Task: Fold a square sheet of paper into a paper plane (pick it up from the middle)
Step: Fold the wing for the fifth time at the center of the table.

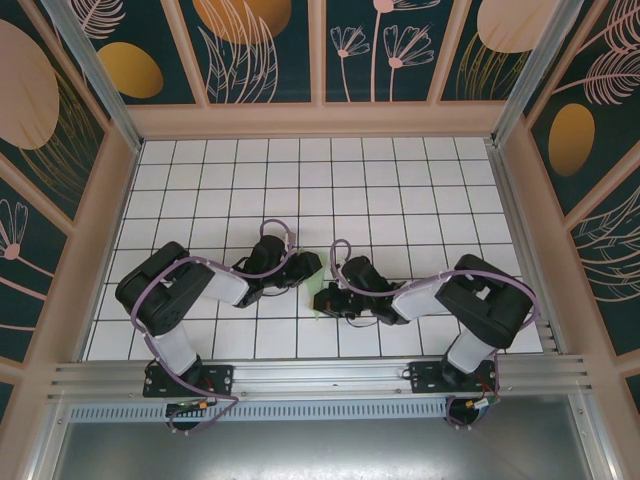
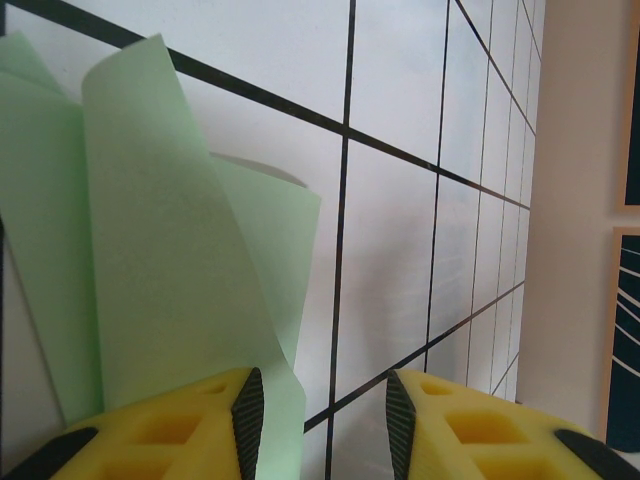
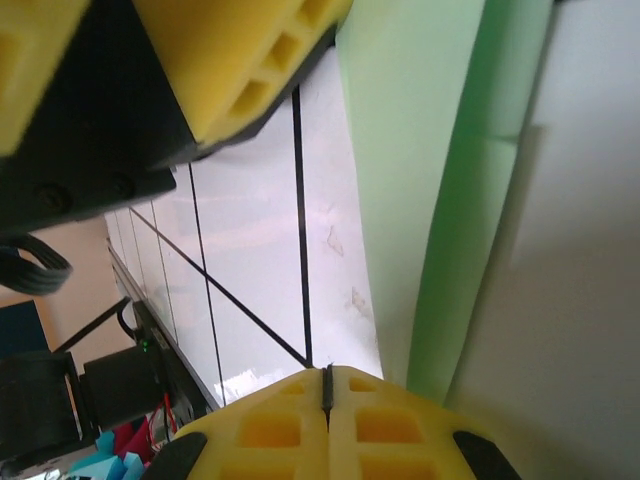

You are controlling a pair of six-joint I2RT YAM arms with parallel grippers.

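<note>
The pale mint-green sheet of paper (image 1: pixel 313 266) lies folded in layers between the two grippers at mid-table. In the left wrist view its flaps (image 2: pixel 150 250) stand up and curl, and one edge reaches just inside the left fingertip. My left gripper (image 2: pixel 325 395) is open, and bare table shows between its pads. My right gripper (image 3: pixel 327 375) is shut, its yellow fingers pressed together with nothing visible between them. The paper (image 3: pixel 440 150) runs past it on the right. In the top view the left gripper (image 1: pixel 303 272) is at the paper's upper part and the right gripper (image 1: pixel 322 300) at its near end.
The table (image 1: pixel 400 180) is white with a black grid and is walled at the back and on both sides. A yellow finger of the left gripper (image 3: pixel 230 60) hangs close above the right gripper. The rail (image 1: pixel 320 378) with both arm bases runs along the near edge.
</note>
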